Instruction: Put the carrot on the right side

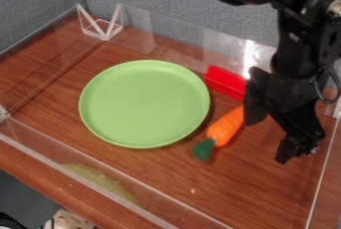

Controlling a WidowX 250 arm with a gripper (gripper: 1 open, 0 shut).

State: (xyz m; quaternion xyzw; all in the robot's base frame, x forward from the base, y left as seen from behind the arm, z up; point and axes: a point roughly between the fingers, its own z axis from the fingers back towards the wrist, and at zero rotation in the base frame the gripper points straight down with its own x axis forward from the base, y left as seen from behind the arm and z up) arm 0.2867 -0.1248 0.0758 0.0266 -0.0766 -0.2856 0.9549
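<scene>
Glossy wood table [80, 74] — tapered orange carrot [220, 131] lies freed beside the spread black claw [286, 128].

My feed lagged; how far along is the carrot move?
Done: the small orange toy carrot lies on the wooden table, right of the round green plate. In hand: nothing; the black gripper is open beside it. Left: backing the arm away.

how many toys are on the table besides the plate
2. The carrot lies on the wood just right of the plate, stem end toward the camera. The red block sits behind it, partly hidden by the arm, which may hide more.
</scene>
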